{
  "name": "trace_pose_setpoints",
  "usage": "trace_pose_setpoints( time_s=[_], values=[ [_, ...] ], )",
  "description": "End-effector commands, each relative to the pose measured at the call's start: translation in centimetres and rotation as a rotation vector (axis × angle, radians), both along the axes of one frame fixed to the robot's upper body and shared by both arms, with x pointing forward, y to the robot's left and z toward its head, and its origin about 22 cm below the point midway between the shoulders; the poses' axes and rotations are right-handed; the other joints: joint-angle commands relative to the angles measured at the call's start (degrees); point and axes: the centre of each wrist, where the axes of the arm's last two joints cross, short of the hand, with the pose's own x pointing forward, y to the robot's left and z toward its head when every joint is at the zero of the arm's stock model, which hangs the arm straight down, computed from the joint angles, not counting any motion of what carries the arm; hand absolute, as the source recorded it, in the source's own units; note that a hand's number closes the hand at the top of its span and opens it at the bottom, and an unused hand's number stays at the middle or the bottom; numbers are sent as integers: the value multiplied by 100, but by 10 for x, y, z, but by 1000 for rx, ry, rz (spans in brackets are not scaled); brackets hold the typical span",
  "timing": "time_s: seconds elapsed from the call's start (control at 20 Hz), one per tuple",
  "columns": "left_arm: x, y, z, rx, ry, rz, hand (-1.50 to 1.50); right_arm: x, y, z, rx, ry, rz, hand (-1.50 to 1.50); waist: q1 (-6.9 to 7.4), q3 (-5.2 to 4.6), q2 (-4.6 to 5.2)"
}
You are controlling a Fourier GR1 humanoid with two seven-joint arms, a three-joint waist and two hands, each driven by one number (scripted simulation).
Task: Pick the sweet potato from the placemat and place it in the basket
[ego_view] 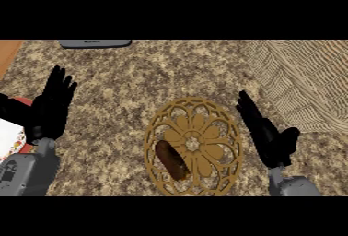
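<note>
Pre-grasp step. Sweet potato (172, 160) lies on placemat (194, 146), lower centre. Right hand (268, 136) spread, beside mat. Next: close round potato, carry to basket (306, 83), upper right.

Left hand (51, 108), right hand (266, 131): open, fingers straight.

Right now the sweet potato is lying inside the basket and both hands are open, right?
Not quite. The head view shows the sweet potato lying on the round gold placemat, not in the basket, which stands apart at the upper right. The rest holds: the left hand and right hand are both open.
</note>
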Motion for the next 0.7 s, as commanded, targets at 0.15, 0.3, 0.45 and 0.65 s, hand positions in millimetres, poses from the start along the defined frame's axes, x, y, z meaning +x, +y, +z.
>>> trace_pose_setpoints(
  time_s=[0.15, 0.3, 0.45, 0.65],
  values=[
    [8, 1, 7, 204, 31, -153, 0, 31, 94, 79, -76, -276, 563, 150, 678, -105, -72],
    [4, -13, -3, 219, 64, -227, 0, 20, 122, 115, -357, -521, 929, 150, 1161, -184, -224],
    [5, -16, -8, 266, 88, -276, 0, -5, 160, 113, -530, -634, 1253, -150, 1026, -142, -145],
    [4, -2, -9, 279, 124, -243, 0, -62, 222, 77, -512, -790, 1370, -150, 492, -108, -157]
  ],
)
